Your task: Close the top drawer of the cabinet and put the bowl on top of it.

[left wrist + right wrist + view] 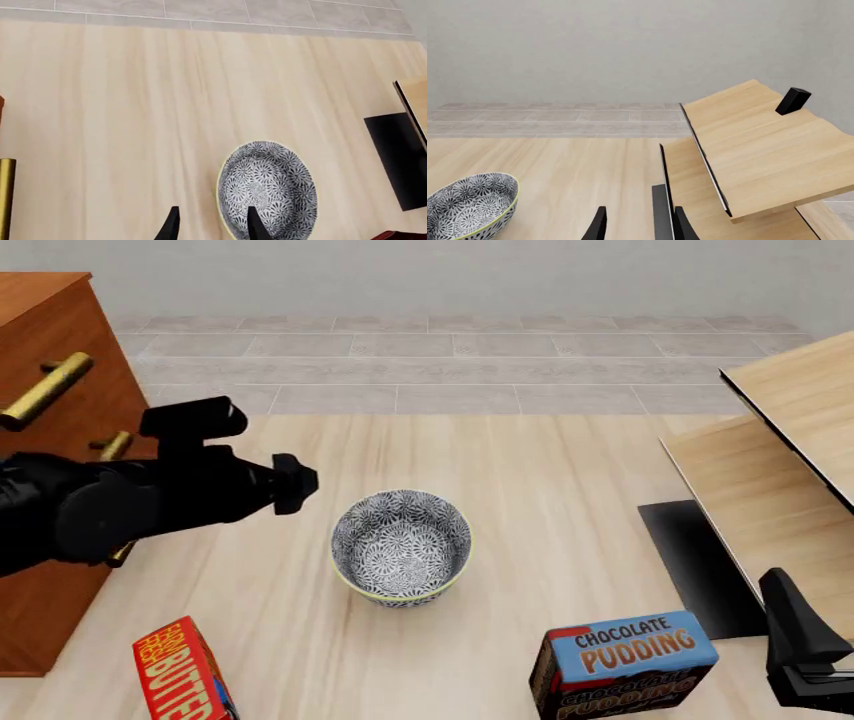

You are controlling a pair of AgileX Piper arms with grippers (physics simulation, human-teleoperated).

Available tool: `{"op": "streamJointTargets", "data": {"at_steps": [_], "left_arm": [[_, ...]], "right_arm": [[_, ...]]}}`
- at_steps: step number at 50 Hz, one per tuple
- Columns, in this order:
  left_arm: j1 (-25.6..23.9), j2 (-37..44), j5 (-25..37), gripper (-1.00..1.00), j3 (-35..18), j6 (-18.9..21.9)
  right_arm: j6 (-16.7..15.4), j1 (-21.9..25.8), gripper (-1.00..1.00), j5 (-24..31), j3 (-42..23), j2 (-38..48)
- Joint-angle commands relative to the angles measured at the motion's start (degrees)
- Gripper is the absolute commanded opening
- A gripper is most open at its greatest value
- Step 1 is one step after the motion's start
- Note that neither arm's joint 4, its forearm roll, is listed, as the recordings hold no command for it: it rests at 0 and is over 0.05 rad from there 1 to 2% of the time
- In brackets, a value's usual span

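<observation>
Front view: the left end effector [296, 486], fingers apart and empty, hovers just left of the bowl [400, 546]; the right end effector [637, 223] is also open.

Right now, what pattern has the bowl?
Dense blue-grey and white floral; the bowl shows best in front view.

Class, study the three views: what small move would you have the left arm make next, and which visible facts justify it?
Probably lower the left gripper so its fingers straddle the near rim of the bowl. The bowl stands upright and ungripped on the table, and the wrist view shows the open fingertips right at that rim. The right gripper points away at the light-wood furniture.
</observation>
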Motion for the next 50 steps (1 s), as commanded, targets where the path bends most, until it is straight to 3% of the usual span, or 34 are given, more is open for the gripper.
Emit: {"op": "streamJointTargets", "data": {"at_steps": [1,50], "left_arm": [[0.1,3.4,-2.3,1.00,0.3,-0.9],[-0.9,10.3,-8.2,1.00,1.4,-2.5]], "right_arm": [[0.0,0.0,1.00,0.0,0.1,-0.1],[0.0,0.0,1.00,0.0,0.1,-0.1]]}}
